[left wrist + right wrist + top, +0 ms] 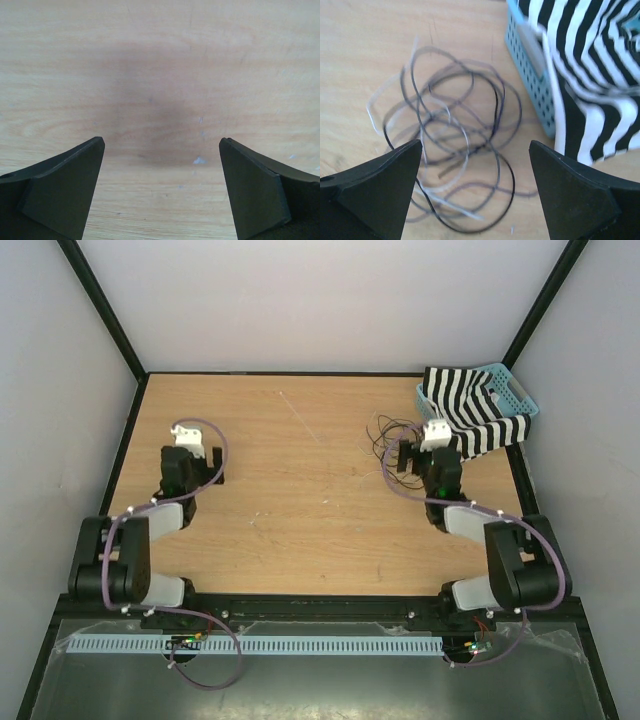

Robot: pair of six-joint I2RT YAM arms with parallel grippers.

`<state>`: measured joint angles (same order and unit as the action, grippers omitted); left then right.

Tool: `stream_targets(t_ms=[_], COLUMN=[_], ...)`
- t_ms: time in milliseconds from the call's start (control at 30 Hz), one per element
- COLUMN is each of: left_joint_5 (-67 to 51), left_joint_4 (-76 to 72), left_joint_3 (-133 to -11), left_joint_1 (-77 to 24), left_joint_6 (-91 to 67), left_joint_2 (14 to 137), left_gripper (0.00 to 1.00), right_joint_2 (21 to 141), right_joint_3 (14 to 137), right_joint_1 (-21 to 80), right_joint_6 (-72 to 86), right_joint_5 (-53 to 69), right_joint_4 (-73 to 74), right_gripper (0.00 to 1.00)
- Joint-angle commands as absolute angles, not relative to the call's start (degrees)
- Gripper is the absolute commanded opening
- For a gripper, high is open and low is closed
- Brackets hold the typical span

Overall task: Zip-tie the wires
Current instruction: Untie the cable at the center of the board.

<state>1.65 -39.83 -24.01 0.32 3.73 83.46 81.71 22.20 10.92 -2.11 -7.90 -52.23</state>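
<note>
Many wires [451, 127] looped just ahead of wide-spread right gripper [476, 143]; left gripper [162, 140] spread too.

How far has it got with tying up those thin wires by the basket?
Done: nothing that shows. The wires lie loose and curling on the table beside the blue basket, with no tie visible around them. In hand: the right gripper hangs open over the bunch, while the left gripper is open over bare wood. Left: gathering the strands and tying them.
</note>
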Motion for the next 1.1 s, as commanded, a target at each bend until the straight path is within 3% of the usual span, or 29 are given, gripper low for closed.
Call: stream_targets(t_ms=[0, 133, 333, 733, 1067], left_joint_5=[5.1, -13.7, -37.1, -39.5, -38.9], left_joint_4=[-25.1, -20.1, -15.3, -1.9, 0.7], left_joint_3=[-32.4, -37.1, -41.9, -39.4, -39.5], left_joint_1=[0.2, 0.3, -0.7, -4.0, -4.1], left_joint_6=[-5.8, -19.9, -34.9, -30.6, -29.3], left_joint_2=[71.9, 67.8, 71.8, 64.2, 63.9], left_gripper=[0.99, 0.99, 0.99, 0.99, 0.99], right_joint_2=[74.8, 73.4, 76.8, 86.2, 95.0], right_joint_3=[34.3, 41.6, 49.9, 55.2, 59.9], right_joint_1=[11.1, 11.1, 11.1, 10.9, 10.5], right_joint_6=[5.1, 15.1, 18.8, 7.4, 23.8], right_joint_5=[-5.9, -1.9, 1.3, -1.1, -17.1], right_joint_4=[-24.5, -11.2, 0.7, 6.8, 6.3], right_gripper=[0.99, 0.99, 1.00, 1.00, 0.98])
